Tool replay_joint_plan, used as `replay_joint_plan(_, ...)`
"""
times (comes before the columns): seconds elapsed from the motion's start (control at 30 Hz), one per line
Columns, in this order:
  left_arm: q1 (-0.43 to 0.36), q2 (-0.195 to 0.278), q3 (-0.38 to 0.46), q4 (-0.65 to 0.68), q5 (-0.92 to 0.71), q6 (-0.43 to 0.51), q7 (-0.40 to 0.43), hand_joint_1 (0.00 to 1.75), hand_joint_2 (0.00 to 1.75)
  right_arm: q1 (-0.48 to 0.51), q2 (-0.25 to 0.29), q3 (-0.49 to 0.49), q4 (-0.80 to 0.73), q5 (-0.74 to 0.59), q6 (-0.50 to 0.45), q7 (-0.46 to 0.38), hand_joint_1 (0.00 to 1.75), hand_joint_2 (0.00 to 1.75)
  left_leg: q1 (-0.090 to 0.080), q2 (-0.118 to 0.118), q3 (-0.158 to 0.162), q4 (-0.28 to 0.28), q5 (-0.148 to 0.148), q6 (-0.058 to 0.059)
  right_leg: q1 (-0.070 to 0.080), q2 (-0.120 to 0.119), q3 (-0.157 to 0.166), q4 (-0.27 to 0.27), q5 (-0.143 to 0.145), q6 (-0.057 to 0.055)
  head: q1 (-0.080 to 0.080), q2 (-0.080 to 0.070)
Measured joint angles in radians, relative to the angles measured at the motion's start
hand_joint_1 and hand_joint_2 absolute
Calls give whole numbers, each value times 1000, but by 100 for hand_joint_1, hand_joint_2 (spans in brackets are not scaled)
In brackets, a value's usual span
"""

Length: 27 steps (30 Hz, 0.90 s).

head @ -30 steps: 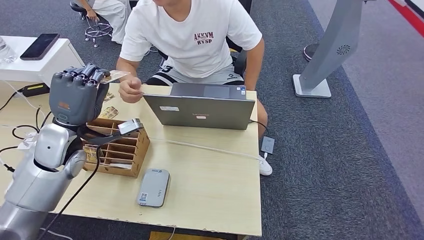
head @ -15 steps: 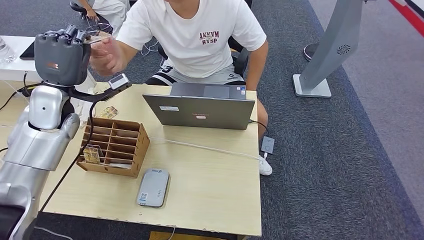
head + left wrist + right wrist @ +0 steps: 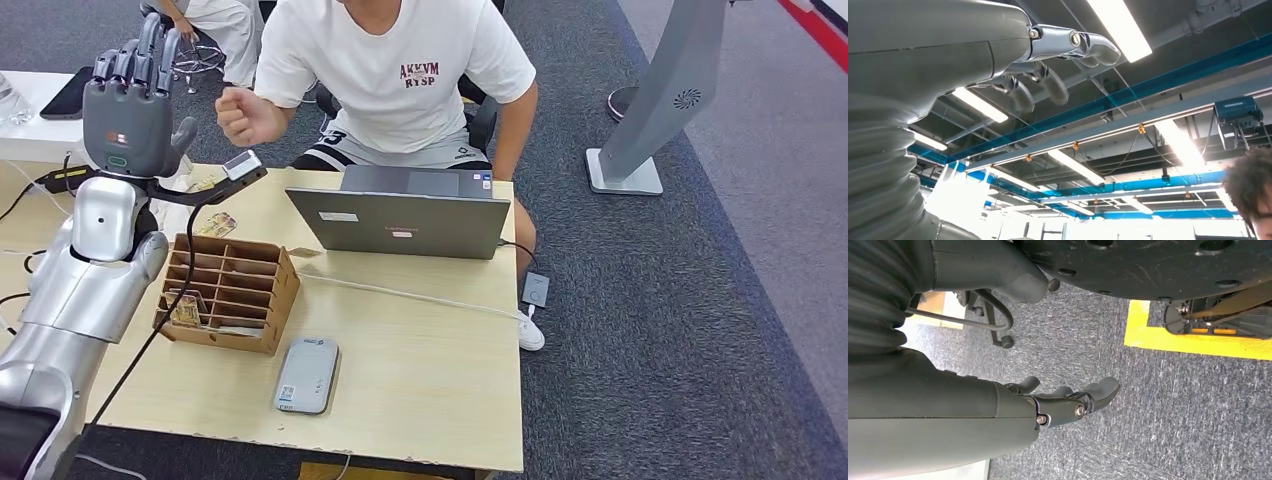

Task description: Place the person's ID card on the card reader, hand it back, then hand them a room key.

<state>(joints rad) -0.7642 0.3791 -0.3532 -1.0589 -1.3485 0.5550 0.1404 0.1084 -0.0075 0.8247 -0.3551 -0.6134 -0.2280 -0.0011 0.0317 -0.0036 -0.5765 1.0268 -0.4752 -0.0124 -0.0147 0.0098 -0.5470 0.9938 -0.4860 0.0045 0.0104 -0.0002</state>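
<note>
My left hand [image 3: 128,110] is raised above the table's far left corner, fingers spread upward and nothing in it. In the left wrist view its fingers [image 3: 1068,47] point at the ceiling, bare. The person's closed fist [image 3: 245,115] is just right of it, drawn back toward the chest; I cannot make out a card in it. The grey card reader [image 3: 307,375] lies near the table's front edge. A wooden slotted box [image 3: 228,293] holds a room key card [image 3: 185,310]. My right hand [image 3: 1063,400] hangs over the carpet, fingers loosely apart, holding nothing.
An open laptop [image 3: 405,220] stands at the table's far right corner in front of the seated person, with a white cable [image 3: 400,293] running to the right edge. Loose cards [image 3: 218,225] lie behind the box. A white side table [image 3: 60,125] with a phone is at the left.
My left hand rose with a card in its fingertips; the person's hand met it there. Now my fingers are spread and bare, and the person's fist has pulled back.
</note>
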Motion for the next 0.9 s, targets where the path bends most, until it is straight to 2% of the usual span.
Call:
replay_joint_plan(0.33, 6, 1, 1, 4, 0, 10, 0, 0, 175, 4, -5, 0, -12, -11, -1, 1, 0, 175, 0, 0, -1, 0, 0, 0, 0, 0, 0, 0, 0, 0, 0, 0)
replay_joint_plan(0.43, 35, 9, 6, -13, 13, 22, -14, 0, 175, 4, -5, 0, -10, -22, 0, -2, 0, 175, 0, 0, -1, 0, 0, 0, 0, 0, 0, 0, 0, 0, 0, 0)
replay_joint_plan(0.5, 83, 22, 14, -59, 25, 29, -34, 0, 175, 4, -5, 0, -8, -31, 0, -6, 0, 175, 0, 1, -1, 0, 0, 0, 0, 1, 0, 0, 0, 0, 0, 0)
replay_joint_plan(0.63, 275, 52, 45, -243, 39, 72, -74, 0, 175, 8, -4, 0, -12, -50, -23, -2, 0, 175, -1, 4, 0, -1, -2, 0, 0, 4, 0, 0, -1, 0, 0, 0)
replay_joint_plan(0.77, 578, 64, 110, -482, 24, 131, -129, 0, 175, 31, -8, -1, -73, -63, -91, 39, 0, 175, -1, 9, 1, -1, -6, 1, -1, 8, -1, 0, -4, 1, 0, 0)
replay_joint_plan(0.9, 864, 46, 187, -701, 9, 138, -222, 0, 175, 69, -19, -4, -164, -66, -153, 91, 0, 175, -1, 9, 1, -1, -9, 2, -1, 8, -1, -1, -7, 2, -1, 0)
